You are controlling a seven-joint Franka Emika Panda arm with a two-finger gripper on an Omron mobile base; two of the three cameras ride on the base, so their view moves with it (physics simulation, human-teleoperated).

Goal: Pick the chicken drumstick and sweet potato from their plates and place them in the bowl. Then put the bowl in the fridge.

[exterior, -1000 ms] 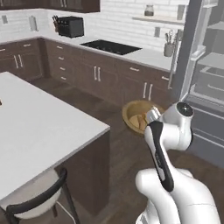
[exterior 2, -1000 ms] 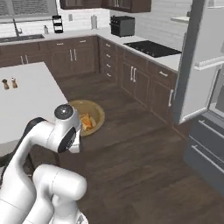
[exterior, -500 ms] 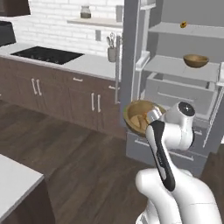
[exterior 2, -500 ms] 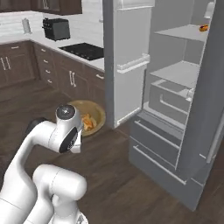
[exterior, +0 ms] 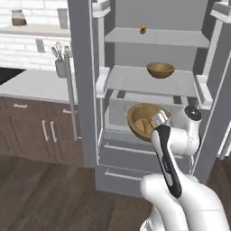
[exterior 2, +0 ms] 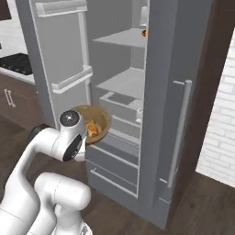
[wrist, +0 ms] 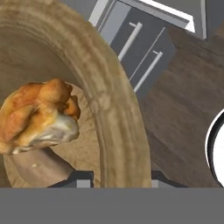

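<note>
Hand view shows the end effector (wrist: pixel 114 177) clamped on the bowl's (wrist: pixel 109 105) rim, with the drumstick (wrist: pixel 37 113) inside. Facing the open fridge (exterior: pixel 153 81), drive closer, keep it level and set it on a bare shelf (exterior: pixel 135 81).

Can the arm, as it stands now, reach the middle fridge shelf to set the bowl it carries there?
Probably not; the base must drive closer first. The fridge stands open, but the held bowl still hangs out before the drawers, and bare shelf lies left of the other bowl there.
</note>
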